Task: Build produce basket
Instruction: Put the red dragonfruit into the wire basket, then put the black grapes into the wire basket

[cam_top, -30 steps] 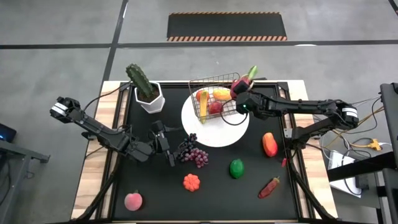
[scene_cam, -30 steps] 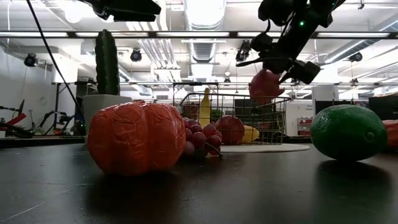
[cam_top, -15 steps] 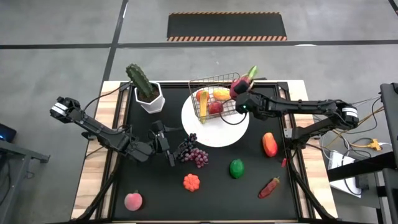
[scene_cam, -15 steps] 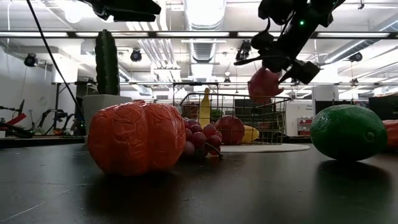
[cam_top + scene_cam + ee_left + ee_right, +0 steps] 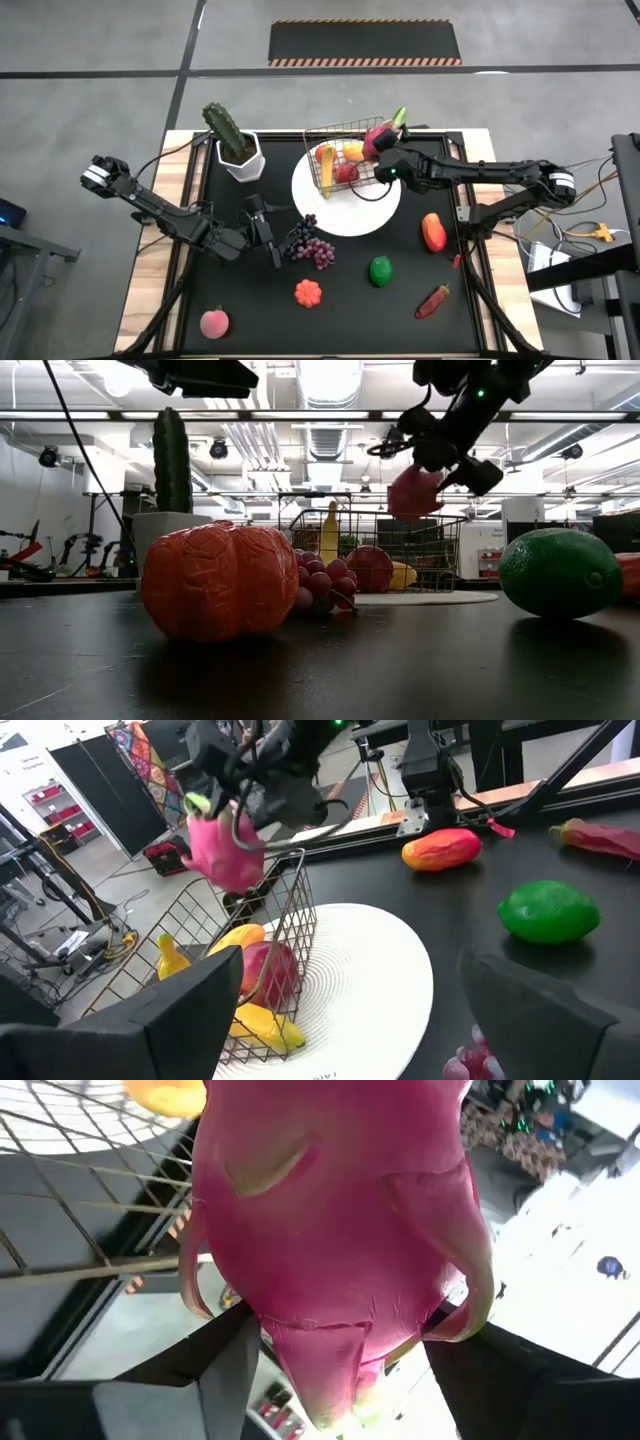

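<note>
My right pincer (image 5: 383,158), clenched on the pink dragon fruit (image 5: 378,138), has carried it inward over the basket (image 5: 330,150) rim. The basket now sits just below; release comes next, I judge.

Right pincer (image 5: 384,160) clamped at the end of its outstretched arm, left pincer (image 5: 268,232) spread wide, raised

A green cactus (image 5: 224,127) stands upright in a white hexagonal pot (image 5: 243,159) near the far-left corner of the black table mat (image 5: 260,305). A round white plate (image 5: 352,222) lies just beside the pot — flat on that mat, 1 plate only.
</note>
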Controlling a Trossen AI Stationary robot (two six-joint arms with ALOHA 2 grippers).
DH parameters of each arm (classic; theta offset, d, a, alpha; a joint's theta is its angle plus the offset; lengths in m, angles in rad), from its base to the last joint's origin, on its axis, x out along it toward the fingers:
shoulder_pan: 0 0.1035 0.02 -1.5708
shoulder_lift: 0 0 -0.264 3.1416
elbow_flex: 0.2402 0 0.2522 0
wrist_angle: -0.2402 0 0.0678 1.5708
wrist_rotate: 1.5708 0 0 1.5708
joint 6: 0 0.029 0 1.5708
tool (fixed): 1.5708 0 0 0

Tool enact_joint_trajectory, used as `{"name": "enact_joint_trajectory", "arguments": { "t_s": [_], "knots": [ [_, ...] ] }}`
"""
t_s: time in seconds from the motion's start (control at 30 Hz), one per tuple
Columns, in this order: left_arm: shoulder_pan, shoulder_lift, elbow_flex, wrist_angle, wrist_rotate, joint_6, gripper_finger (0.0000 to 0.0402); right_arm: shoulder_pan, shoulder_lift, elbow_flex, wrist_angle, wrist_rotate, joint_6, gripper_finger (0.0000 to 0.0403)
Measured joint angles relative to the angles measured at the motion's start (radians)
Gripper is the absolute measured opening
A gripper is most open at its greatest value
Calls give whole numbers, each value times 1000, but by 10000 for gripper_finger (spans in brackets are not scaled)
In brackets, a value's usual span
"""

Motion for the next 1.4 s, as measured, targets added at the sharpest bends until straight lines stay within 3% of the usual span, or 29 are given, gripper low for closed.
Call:
{"name": "enact_joint_trajectory", "arguments": {
  "t_s": [0.13,0.23,0.4,0.63,0.93,1.07,1.17,1.27,1.4],
  "knots": [
    [0,0,0,0,0,0,350,-7,-3,-1,19,15,6,216],
    [0,0,0,0,0,-1,350,-7,6,0,26,95,22,218],
    [0,0,0,0,0,-2,350,-7,9,0,27,123,122,273],
    [0,0,0,0,0,-2,350,-5,9,0,27,121,104,348],
    [0,0,-9,1,0,-19,350,36,5,68,26,179,164,354],
    [0,0,-15,1,0,-25,350,112,4,135,20,329,361,342],
    [0,0,-24,2,0,-30,350,192,-7,189,-61,353,648,329],
    [0,0,-29,1,0,-65,350,273,-19,250,-236,198,994,321],
    [0,0,-41,10,1,-189,350,344,-24,289,-334,-135,1335,301]
  ]
}}
